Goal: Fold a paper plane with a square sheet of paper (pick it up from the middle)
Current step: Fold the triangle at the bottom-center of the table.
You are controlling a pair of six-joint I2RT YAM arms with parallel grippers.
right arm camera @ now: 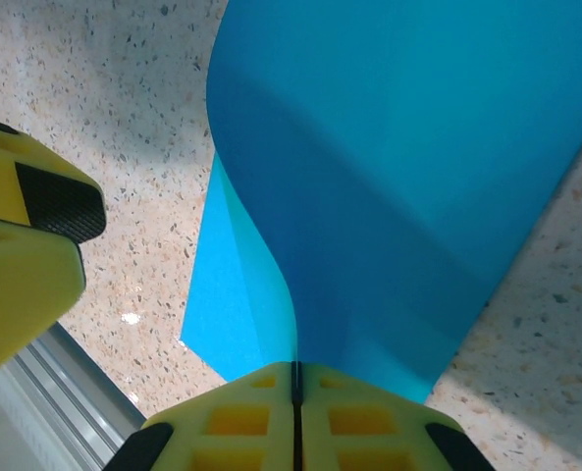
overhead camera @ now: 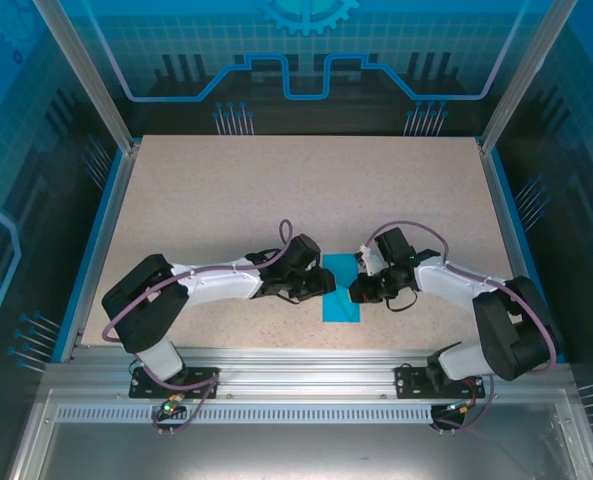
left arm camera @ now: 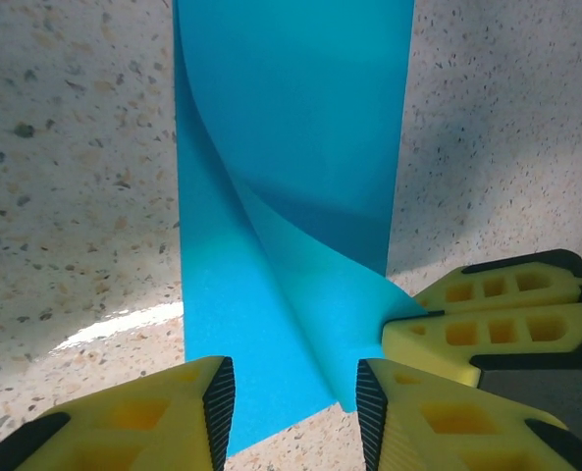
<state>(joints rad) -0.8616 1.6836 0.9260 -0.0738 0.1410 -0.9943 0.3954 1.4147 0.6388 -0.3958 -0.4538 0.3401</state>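
- Work surface: a speckled beige table (overhead camera: 226,200) with blue edging. An aluminium rail (overhead camera: 296,365) runs along its 6 o'clock edge.
- Item under task: the square sheet of paper (overhead camera: 340,305), teal-blue and unmarked. In the top view it lies just toward 6 o'clock from the table's centre, between the two grippers.
- Condition of sheet: not flat. In the left wrist view one layer rests on the table, and a flap curls up and over it toward 5 o'clock.
- Left gripper (overhead camera: 323,285): at 9 o'clock of the sheet, low over the table. Released. In its own wrist view the yellow fingers (left arm camera: 143,422) with black pads stand apart, and the sheet's near end lies in the gap between them. It has no clamp on the paper.
- Right gripper (overhead camera: 360,291): at 3 o'clock of the sheet. Clenched on the sheet. In its wrist view the two fingers press together, and the lifted flap's edge runs into the seam between them.
- Proximity: in the left wrist view the right gripper's tips sit just beside the left gripper's right-hand finger, at the sheet's corner.
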